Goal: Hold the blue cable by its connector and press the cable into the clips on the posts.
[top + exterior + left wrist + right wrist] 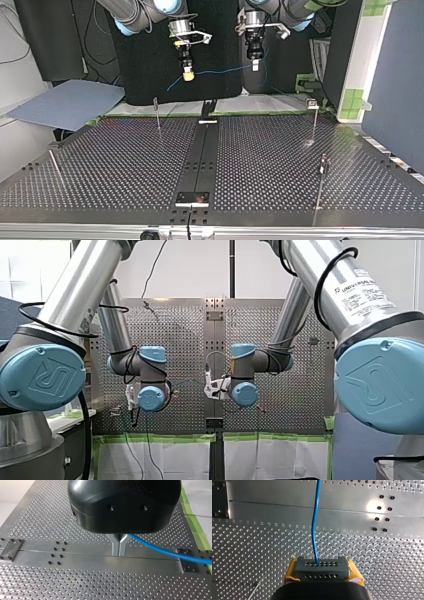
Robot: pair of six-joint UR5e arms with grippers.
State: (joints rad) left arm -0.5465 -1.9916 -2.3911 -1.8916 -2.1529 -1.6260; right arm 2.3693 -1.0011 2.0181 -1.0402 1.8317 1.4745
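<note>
The thin blue cable (312, 530) hangs in the air between my two grippers, above the silver perforated metal table (125, 165). My right gripper (322, 570) clamps the cable's dark grey holed connector block (322, 566) between yellow pads. My left gripper's (119, 549) metal fingers pinch together on the cable. Thin upright metal posts (157, 114) stand apart on the table, before a black backdrop panel (145, 65).

Front view: white label (366, 290) on my right arm (320, 270) reads "UNIVERSAL ROBOTS"; fine print under it illegible. Embossed UR logo on left blue joint cap (42, 376), same on right joint cap (375, 385). Right wrist view: tiny engraved nos. along table (269, 526), unreadable.
</note>
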